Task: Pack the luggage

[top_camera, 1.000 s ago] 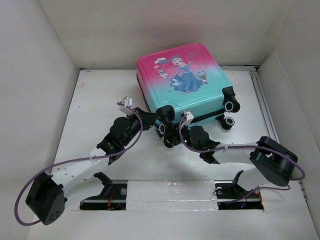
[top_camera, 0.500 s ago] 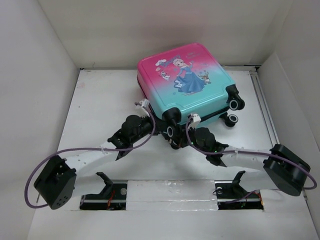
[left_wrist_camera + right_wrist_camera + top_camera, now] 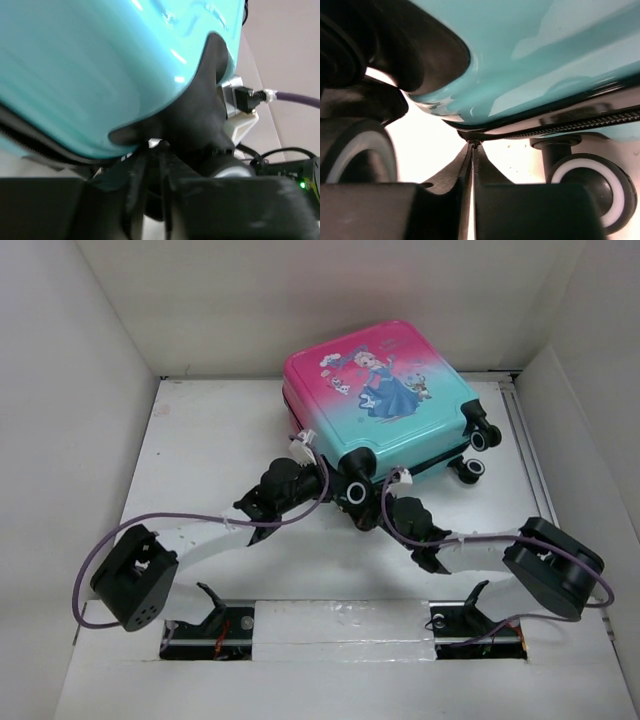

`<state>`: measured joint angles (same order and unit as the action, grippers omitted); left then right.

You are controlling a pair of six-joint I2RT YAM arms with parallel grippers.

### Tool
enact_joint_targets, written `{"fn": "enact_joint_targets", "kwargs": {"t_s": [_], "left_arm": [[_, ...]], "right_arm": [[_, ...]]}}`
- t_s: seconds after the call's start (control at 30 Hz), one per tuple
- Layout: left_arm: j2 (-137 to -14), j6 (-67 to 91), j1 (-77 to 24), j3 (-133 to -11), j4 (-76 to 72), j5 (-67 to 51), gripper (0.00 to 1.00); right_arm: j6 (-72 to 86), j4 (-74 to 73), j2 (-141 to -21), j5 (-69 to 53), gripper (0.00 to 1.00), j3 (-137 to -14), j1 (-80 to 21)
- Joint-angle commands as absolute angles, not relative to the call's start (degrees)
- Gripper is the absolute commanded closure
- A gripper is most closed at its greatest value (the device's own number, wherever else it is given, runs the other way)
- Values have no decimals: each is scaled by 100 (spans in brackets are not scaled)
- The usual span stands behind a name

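The luggage (image 3: 385, 390) lies flat and closed on the white table, princess print up, its teal wheel end toward me. My left gripper (image 3: 322, 480) sits against the near teal corner beside a wheel (image 3: 355, 493). In the left wrist view its fingers (image 3: 155, 145) are close together under the teal shell (image 3: 100, 65) at the black wheel housing. My right gripper (image 3: 375, 512) is at the same near edge. In the right wrist view its tips (image 3: 474, 144) are pinched together at the zip line (image 3: 580, 125) under the shell (image 3: 545, 50).
White walls close in the table on the left, back and right. Two more wheels (image 3: 478, 450) stick out at the suitcase's right corner, close to the right wall rail (image 3: 525, 430). Wheels (image 3: 592, 187) flank my right fingers. Arm bases (image 3: 210, 625) sit at the near edge.
The suitcase has slid away from me and to the right, turning slightly. Both arms have moved right with it and stay at its near edge.
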<state>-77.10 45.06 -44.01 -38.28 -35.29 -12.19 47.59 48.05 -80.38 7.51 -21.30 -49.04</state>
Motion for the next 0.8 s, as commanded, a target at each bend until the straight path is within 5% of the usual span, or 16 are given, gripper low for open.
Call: {"fn": "enact_joint_targets", "kwargs": {"t_s": [0.0, 0.03, 0.1, 0.27, 0.6, 0.77], "left_arm": [[-7105, 4378, -4834, -4113, -3939, -1171, 85], [-6936, 4116, -4834, -4018, -3589, -995, 78], [-6437, 4043, -4834, -3745, -3245, -275, 62], [-5643, 3981, -4693, -2937, -2743, 535, 66], [-6450, 3779, -5045, -1706, -3925, 458, 72], [-6855, 3525, -5229, -1923, -4499, 378, 60]], "right_arm": [[4632, 5135, -8078, -1152, 92, -2514, -5440], [4467, 4924, -7868, -1090, 79, -2514, -5440], [4272, 4116, -7595, -793, 70, -2514, -5440], [3913, 2595, -6480, -124, 43, -2285, -5440], [3103, -631, -5328, -563, 22, -3523, -5844], [2918, -1659, -4694, 113, 19, -4358, -5845]]}}
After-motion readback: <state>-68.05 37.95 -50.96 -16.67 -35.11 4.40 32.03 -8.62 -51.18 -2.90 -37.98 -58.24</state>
